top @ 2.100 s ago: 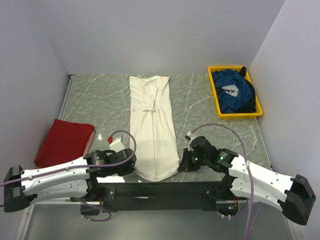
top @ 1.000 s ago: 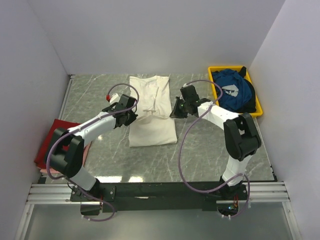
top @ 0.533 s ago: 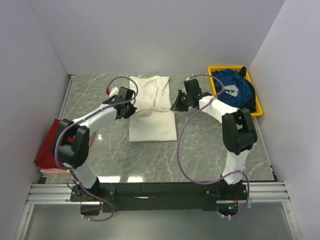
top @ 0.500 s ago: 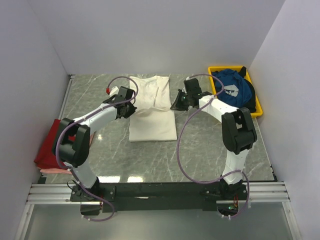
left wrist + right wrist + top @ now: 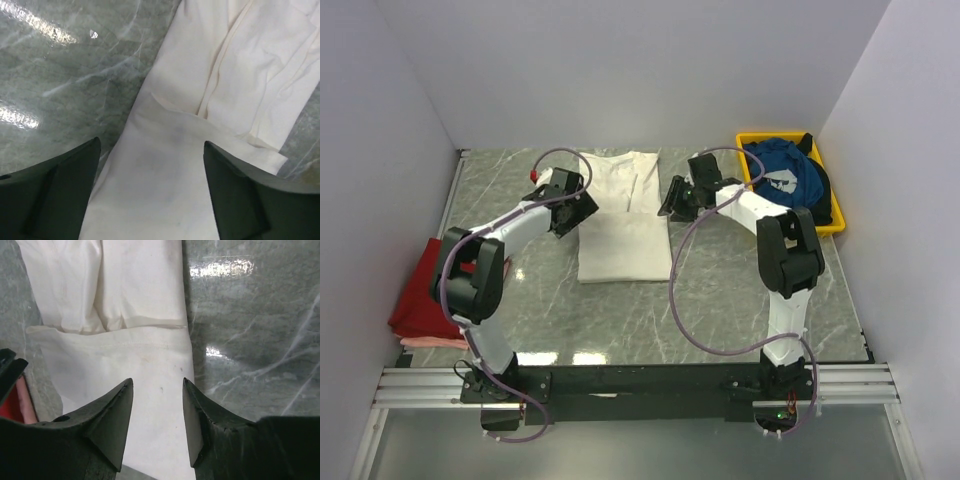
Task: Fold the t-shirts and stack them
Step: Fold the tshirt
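A cream-white t-shirt (image 5: 623,235) lies folded in half at the middle back of the table, its hem edge lying across the upper part. My left gripper (image 5: 578,212) is open at the fold's left edge, and its wrist view shows the pale cloth (image 5: 200,100) between the spread fingers (image 5: 151,145), not pinched. My right gripper (image 5: 667,205) is open at the shirt's right edge, jaws apart above the cloth (image 5: 140,300) with nothing held (image 5: 157,381). A dark red t-shirt (image 5: 412,300) lies folded at the left. A blue t-shirt (image 5: 785,185) is bunched in the tray.
A yellow plastic tray (image 5: 800,232) stands at the back right against the wall. White walls close in the table on the left, back and right. Both arms stretch forward over the grey marbled table top (image 5: 740,290).
The long shirt has been folded in half, its near end carried to the back. In the last half second both grippers opened and let go of the cloth.
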You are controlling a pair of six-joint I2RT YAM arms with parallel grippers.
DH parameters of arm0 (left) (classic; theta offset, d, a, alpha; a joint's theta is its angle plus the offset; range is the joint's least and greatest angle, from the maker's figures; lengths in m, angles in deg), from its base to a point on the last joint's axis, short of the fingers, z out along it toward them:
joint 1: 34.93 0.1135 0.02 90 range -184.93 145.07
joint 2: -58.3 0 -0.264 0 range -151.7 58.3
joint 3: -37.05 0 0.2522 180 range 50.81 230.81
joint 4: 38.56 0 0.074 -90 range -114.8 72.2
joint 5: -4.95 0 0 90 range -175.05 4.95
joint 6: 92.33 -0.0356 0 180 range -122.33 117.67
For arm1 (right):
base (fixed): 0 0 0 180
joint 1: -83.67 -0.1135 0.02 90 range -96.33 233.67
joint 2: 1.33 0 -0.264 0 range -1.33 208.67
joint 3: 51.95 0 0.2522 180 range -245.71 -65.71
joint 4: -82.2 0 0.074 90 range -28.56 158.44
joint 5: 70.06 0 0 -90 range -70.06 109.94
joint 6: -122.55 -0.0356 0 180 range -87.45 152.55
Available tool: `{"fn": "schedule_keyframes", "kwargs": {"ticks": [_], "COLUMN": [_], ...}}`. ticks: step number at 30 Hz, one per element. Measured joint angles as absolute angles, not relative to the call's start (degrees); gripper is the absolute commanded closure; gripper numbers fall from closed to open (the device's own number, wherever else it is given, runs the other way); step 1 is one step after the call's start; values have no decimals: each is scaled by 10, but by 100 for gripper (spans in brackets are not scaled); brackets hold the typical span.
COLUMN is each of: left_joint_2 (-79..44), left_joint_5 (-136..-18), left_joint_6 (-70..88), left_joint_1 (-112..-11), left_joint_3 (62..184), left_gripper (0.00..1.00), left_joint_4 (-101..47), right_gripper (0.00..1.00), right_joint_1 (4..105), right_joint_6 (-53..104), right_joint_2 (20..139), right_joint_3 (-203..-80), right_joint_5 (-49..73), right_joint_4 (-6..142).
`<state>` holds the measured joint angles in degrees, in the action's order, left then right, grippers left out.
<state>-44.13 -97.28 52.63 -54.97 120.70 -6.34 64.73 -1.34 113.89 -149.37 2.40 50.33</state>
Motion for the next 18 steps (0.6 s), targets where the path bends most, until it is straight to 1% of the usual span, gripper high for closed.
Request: {"fn": "schedule_keyframes", "kwargs": {"ticks": [1, 3, 4, 5, 7, 8, 9, 10, 11, 18], "left_joint_2": [-436, -418, -405, -392, -368, -358, -352, -348, -345, -337], "left_joint_5": [-971, -968, -968, -968, -964, -961, -956, -952, -947, -889], "left_joint_6": [525, 524, 526, 528, 532, 534, 538, 542, 547, 580], "left_joint_1": [-548, -547, -549, -551, -561, -568, -577, -585, -596, -643], "left_joint_3": [1206, 1202, 1198, 1194, 1183, 1176, 1170, 1162, 1149, 1026], "left_gripper": [17, 29, 39, 57, 68, 80, 87, 93, 99, 99], "left_joint_4": [-65, -65, -67, -70, -77, -81, -84, -91, -102, -156], "right_gripper": [49, 50, 50, 53, 55, 56, 58, 61, 62, 65], "right_joint_1": [647, 644, 641, 638, 622, 610, 596, 581, 565, 479], "right_joint_6": [-12, -10, -9, -9, -8, -8, -9, -11, -12, -38], "right_joint_2": [1135, 1121, 1111, 1099, 1074, 1062, 1050, 1040, 1032, 1023], "right_joint_3": [-1493, -1486, -1480, -1473, -1458, -1449, -1439, -1428, -1416, -1335], "right_joint_5": [29, 36, 44, 49, 59, 63, 66, 68, 68, 63], "right_joint_4": [501, 502, 503, 502, 505, 508, 513, 519, 525, 560]}}
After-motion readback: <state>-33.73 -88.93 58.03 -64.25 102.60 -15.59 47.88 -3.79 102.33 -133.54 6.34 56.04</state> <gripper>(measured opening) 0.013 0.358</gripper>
